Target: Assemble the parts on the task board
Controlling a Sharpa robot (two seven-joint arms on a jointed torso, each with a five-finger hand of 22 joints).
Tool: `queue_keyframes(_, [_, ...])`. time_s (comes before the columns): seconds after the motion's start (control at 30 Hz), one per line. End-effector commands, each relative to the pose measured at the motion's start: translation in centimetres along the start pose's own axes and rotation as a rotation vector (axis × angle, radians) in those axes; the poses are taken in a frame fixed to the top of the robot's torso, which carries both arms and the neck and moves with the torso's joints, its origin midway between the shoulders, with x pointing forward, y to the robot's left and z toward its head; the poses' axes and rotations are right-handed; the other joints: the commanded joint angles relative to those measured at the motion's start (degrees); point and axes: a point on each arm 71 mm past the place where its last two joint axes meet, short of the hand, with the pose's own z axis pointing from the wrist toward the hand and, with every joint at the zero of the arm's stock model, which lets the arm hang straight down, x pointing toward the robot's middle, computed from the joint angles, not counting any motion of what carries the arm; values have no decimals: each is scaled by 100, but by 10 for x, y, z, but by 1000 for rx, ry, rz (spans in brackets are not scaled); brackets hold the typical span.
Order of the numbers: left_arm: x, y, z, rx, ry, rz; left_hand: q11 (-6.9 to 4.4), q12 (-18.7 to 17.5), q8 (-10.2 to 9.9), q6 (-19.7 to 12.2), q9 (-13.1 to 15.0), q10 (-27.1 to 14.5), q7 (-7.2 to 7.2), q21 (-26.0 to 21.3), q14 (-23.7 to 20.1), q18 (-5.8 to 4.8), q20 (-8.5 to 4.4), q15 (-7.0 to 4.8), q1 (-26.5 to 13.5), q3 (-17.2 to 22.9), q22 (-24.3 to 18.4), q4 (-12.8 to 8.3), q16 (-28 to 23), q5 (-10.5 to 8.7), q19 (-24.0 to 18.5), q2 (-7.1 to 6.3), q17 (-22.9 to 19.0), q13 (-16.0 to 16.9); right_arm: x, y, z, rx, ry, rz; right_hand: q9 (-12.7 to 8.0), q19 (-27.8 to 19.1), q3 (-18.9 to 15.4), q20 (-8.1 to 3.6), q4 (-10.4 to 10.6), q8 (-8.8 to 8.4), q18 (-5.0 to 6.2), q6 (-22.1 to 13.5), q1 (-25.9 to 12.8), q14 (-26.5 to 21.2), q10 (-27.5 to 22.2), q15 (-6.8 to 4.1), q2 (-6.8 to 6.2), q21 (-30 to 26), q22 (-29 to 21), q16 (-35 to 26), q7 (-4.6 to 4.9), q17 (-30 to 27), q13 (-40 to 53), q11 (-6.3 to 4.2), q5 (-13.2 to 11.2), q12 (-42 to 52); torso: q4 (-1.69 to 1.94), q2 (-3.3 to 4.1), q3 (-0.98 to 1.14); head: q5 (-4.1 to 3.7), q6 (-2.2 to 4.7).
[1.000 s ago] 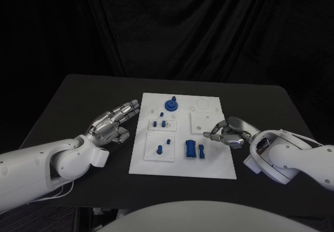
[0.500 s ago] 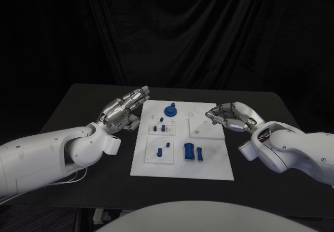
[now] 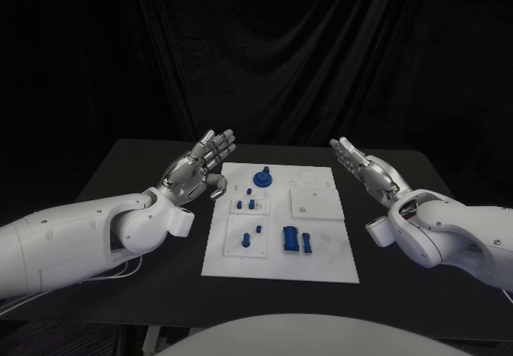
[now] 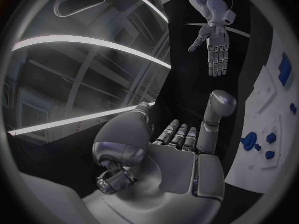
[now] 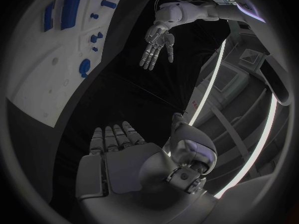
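Note:
The white task board (image 3: 321, 252) lies in the middle of the black table. On it are a round blue part (image 3: 262, 177) at the far end, small blue pegs (image 3: 248, 202) below it, further pegs (image 3: 251, 237) on a near-left plate and two blue blocks (image 3: 295, 240) near the centre. My left hand (image 3: 200, 172) is raised above the table left of the board, one finger bent and the others straight, holding nothing. My right hand (image 3: 362, 170) is raised right of the board, fingers extended, empty. The left hand (image 5: 156, 40) and the board (image 5: 44, 64) appear in the right wrist view; the right hand (image 4: 214, 45) appears in the left wrist view.
The black table (image 3: 128, 178) extends around the board on all sides. Dark curtains hang behind the table's far edge.
Both hands have lifted up and away from the board. My right hand, earlier curled near the board's right side, has opened its fingers. The camera has shifted.

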Motion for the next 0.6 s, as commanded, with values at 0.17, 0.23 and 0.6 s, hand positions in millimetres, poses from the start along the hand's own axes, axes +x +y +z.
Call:
queue_keyframes(0.17, [2, 0, 13, -2, -126, 107, -126, -300, -110, -443, -52, -22, -110, -2756, -4, -79, -370, -181, -2236, 692, -2605, -398, -20, -786, -2712, -457, -5, -37, 3, 8, 24, -19, -149, 152, -31, -3, -1, -47, -44, -30, -40, -532, -1240, -5, -5, -34, -5, -20, -66, -143, -5, -8, -68, -34, -145, -227, -72, 24, 100, -54, 517])
queue_keyframes(0.23, [3, 0, 16, -2, -166, 137, -126, -702, -110, -481, -52, -22, -110, -3038, -4, -79, -370, -181, -2463, 692, -2873, -454, -20, -865, -2990, -502, -5, -37, 5, 12, 32, -24, -195, 202, -31, -3, -1, -47, -44, -30, -40, -532, -1240, -5, -5, -34, -5, -20, -66, -143, -5, -8, -68, -34, -145, -227, -95, 31, 132, -73, 694])
queue_keyframes(0.6, [9, -6, 36, 3, -422, 296, -126, -702, -110, -1030, -52, -22, -110, -4313, -4, -79, -370, -181, -3490, 692, -4077, -938, -20, -1230, -4245, -1067, -5, -37, 14, 22, 60, -15, -361, 382, -31, -3, -1, -47, -44, -30, -40, -532, -1240, -5, -5, -34, -5, -20, -66, -143, -5, -8, -68, -34, -145, -227, -185, 57, 256, -143, 1386])
